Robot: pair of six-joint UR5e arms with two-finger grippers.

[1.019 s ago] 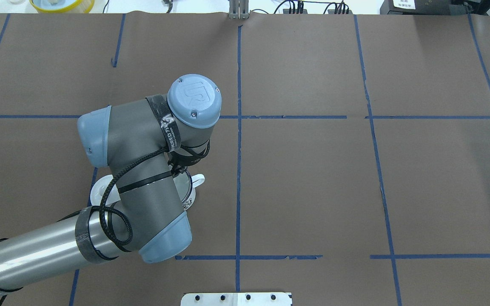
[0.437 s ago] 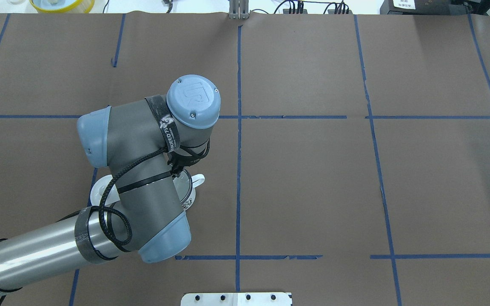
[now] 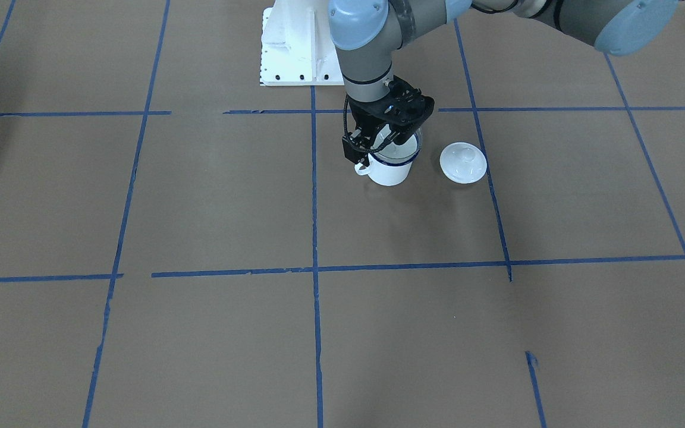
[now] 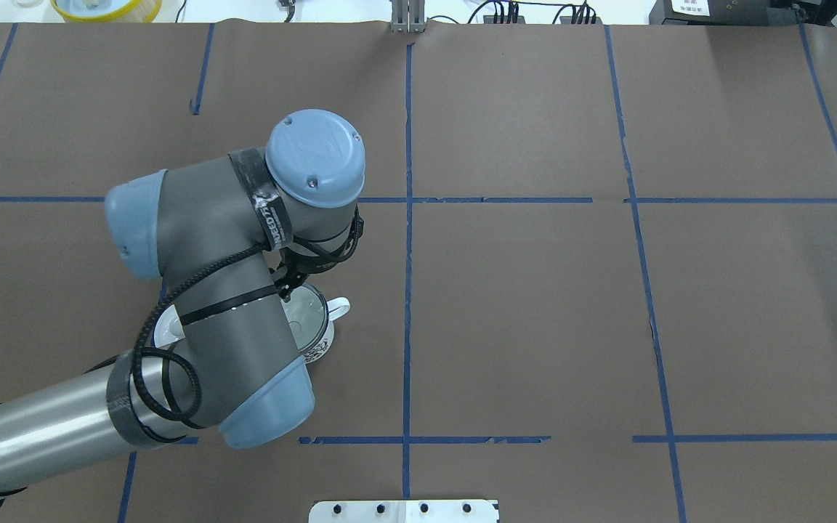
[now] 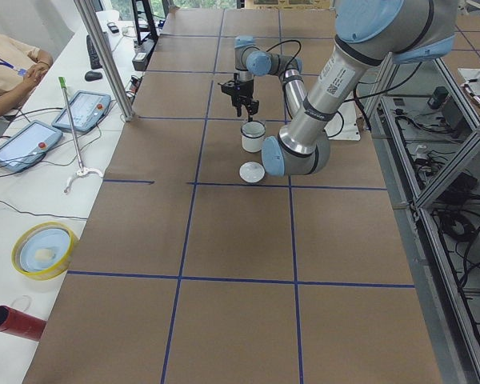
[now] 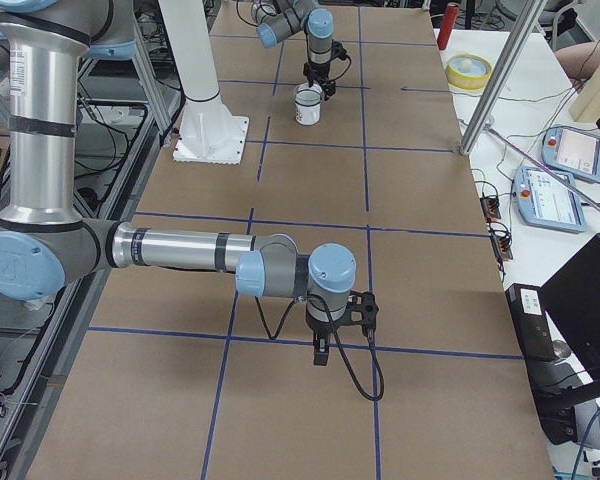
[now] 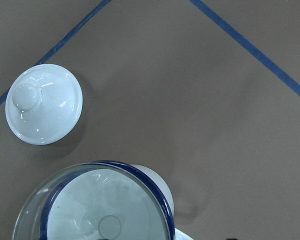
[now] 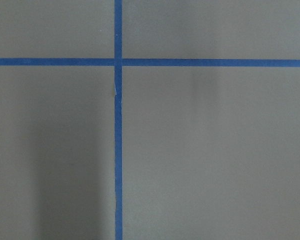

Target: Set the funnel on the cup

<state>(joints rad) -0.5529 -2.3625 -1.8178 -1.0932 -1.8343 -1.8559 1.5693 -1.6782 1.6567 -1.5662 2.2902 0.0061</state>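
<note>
Left wrist-mounted view: small clear plastic funnel (image 7: 97, 207) sits upright in the mouth of the white enamel cup with dark blue rim (image 7: 157, 187). Its wide rim stands up above the cup rim, and the spout hole points down inside the cup. White round knobbed lid (image 7: 44, 104) lies flat on the brown paper-covered bench (image 7: 200, 100), knob up, just beside the cup on the robot's left and not touching it. Front-facing view: left gripper (image 3: 380, 141) hangs directly over the cup and funnel, pointing down. Its jaws look apart, fingers spread either side of the funnel rim, with no grip on the funnel seen. The cup's loop handle (image 3: 361, 169) sticks out toward the robot's right. The cup stands in the left half of the bench, close to the centre blue tape line (image 3: 314, 178). Right gripper (image 6: 321, 352) shows only in the exterior right view, low over the bench at the far right end, well apart from the cup. Its jaws: open. Its wrist camera shows only a tape crossing on bare paper.
</note>
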